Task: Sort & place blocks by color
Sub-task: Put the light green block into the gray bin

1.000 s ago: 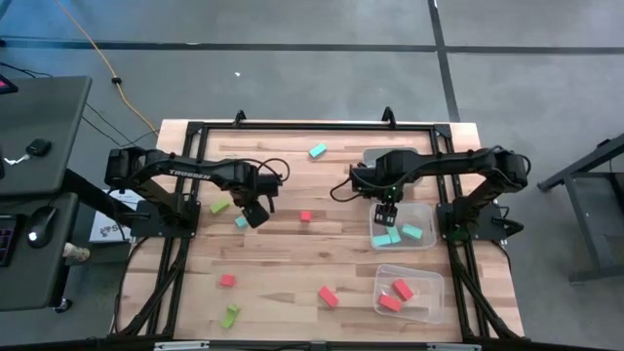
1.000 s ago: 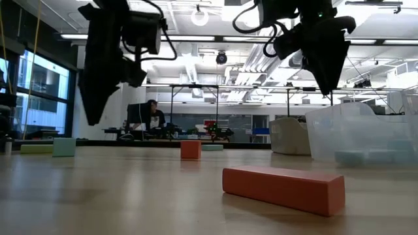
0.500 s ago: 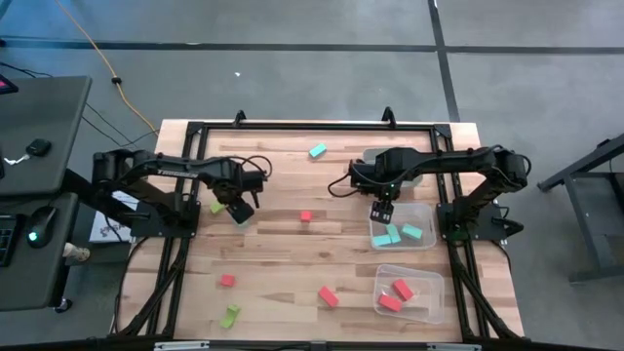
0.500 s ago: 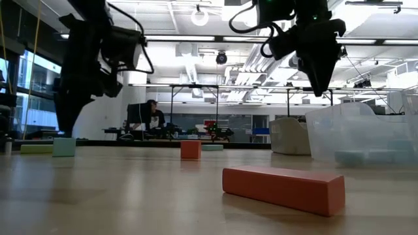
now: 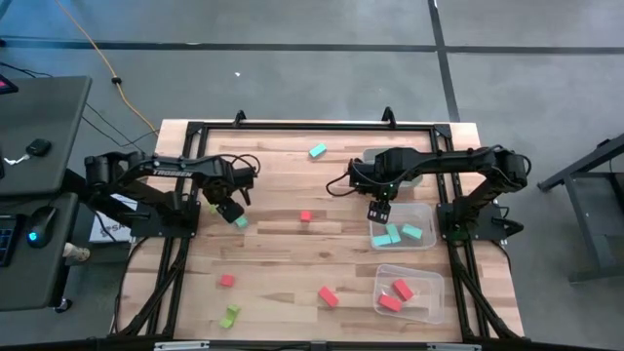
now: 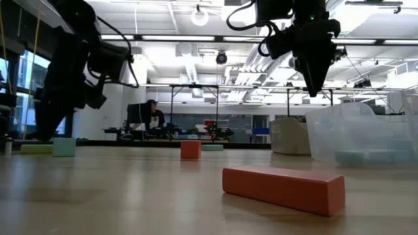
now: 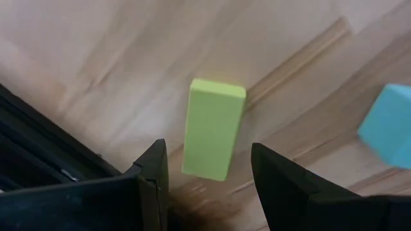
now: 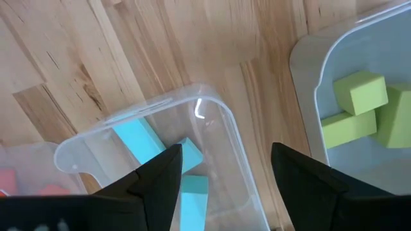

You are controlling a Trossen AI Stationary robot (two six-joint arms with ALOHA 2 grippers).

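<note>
Wooden table [image 5: 292,273] spread wide under both arms, taken here as the landmark for everything else. Along its right edge, three clear bins: green bin [image 8: 359,58] at the far end, blue bin [image 5: 425,220] in the middle with light blue blocks [image 5: 394,234] inside, red bin [image 5: 431,283] nearest the front holding red blocks [image 5: 396,295]. Right gripper [image 5: 378,210] hanging above the table at the inner far corner of the blue bin, jaws spread wide and empty; looks like waiting after a drop. Left gripper [image 5: 229,207] low over the table's left side, jaws open and straddling a green block [image 7: 213,128] that lies flat on the wood, not yet clamped. Just beside it on the table, a small blue cube [image 7: 388,125]. Still loose elsewhere on the table: another blue block [image 5: 317,151] near the far edge, a small red cube [image 5: 305,216] about the centre, a red bar [image 5: 328,296] toward the front, a red cube [image 5: 226,281] and a green bar [image 5: 230,315] at the front left. Step in hand, by the look of it: picking up the green block at the left. Next move likely calls for dropping a little farther, closing squarely on the block's long sides, lifting clear, then carrying across the table to the green bin. Sorting roughly half done, judging by what remains loose.
</note>
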